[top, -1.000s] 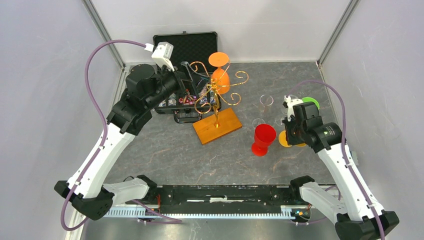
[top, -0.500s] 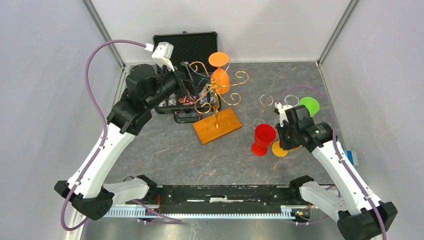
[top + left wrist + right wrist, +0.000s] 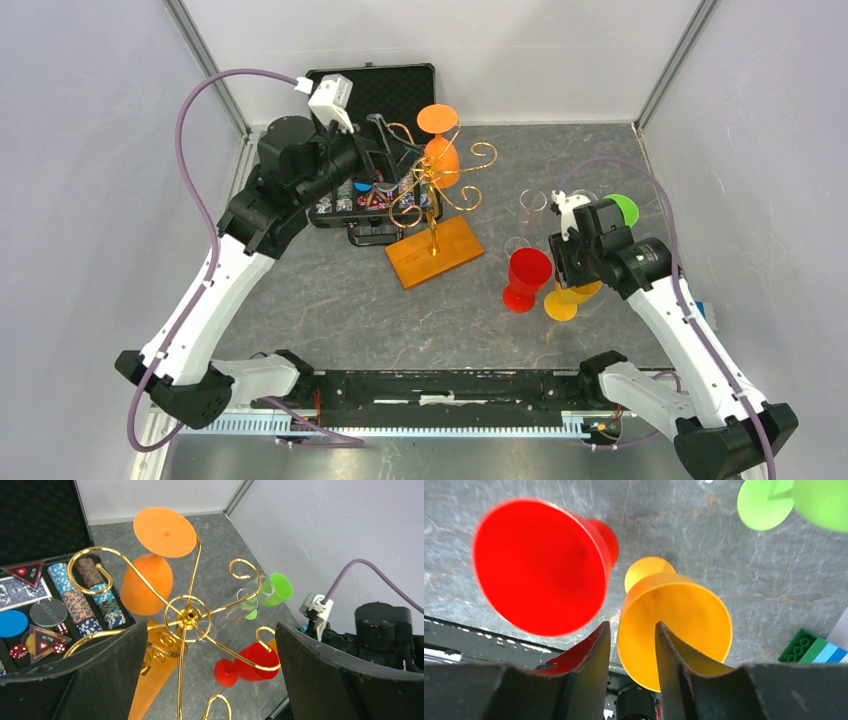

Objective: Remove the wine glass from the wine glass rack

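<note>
The golden wire wine glass rack (image 3: 432,192) stands on its orange-brown wooden base (image 3: 436,252). An orange wine glass (image 3: 441,152) hangs upside down from a far arm of the rack. In the left wrist view the orange glass (image 3: 147,582) hangs just beyond the rack's hub (image 3: 189,614). My left gripper (image 3: 386,136) is open and empty, level with the rack's top on its left; its jaws (image 3: 211,630) stand wide on either side of the hub. My right gripper (image 3: 568,278) is slightly open, its jaws (image 3: 632,630) astride the rim of a yellow wine glass (image 3: 674,625).
A red wine glass (image 3: 526,276) stands just left of the yellow one (image 3: 562,303). A green glass (image 3: 621,208) and clear glasses (image 3: 532,205) stand behind them. An open black case of chips (image 3: 360,205) sits behind the rack. Lego bricks (image 3: 811,647) lie right.
My right arm shifted the yellow glass a little toward me beside the red glass. My left gripper hardly moved.
</note>
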Action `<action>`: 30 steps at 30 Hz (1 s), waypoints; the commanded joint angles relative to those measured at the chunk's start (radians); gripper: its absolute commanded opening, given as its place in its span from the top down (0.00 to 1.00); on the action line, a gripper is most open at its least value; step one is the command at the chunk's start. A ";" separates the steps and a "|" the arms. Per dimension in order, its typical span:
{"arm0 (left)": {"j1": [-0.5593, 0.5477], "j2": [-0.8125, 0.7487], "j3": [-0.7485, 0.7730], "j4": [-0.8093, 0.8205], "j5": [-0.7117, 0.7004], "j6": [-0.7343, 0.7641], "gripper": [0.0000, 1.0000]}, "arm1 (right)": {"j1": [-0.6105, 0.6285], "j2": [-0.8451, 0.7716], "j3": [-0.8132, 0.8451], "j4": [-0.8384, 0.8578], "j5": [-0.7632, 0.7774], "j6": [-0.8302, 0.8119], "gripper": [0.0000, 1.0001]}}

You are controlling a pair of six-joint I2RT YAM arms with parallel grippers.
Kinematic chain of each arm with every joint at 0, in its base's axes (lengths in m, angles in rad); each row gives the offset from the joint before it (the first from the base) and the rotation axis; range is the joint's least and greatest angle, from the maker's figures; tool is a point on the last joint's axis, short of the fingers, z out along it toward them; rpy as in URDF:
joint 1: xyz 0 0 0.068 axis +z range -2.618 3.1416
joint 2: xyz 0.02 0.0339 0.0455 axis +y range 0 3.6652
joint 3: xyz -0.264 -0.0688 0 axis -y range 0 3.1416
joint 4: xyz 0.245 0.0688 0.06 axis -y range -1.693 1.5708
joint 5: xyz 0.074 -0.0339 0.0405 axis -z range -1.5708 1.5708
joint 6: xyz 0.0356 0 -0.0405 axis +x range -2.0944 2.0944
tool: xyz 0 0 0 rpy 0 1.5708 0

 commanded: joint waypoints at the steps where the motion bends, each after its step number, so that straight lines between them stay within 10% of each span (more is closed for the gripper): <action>1: 0.011 0.046 0.090 -0.006 0.004 -0.007 0.00 | 0.003 -0.020 0.113 0.074 -0.010 0.002 0.55; 30: 0.045 0.358 0.147 0.193 -0.164 -0.390 0.33 | 0.004 -0.165 0.069 0.356 -0.023 0.086 0.47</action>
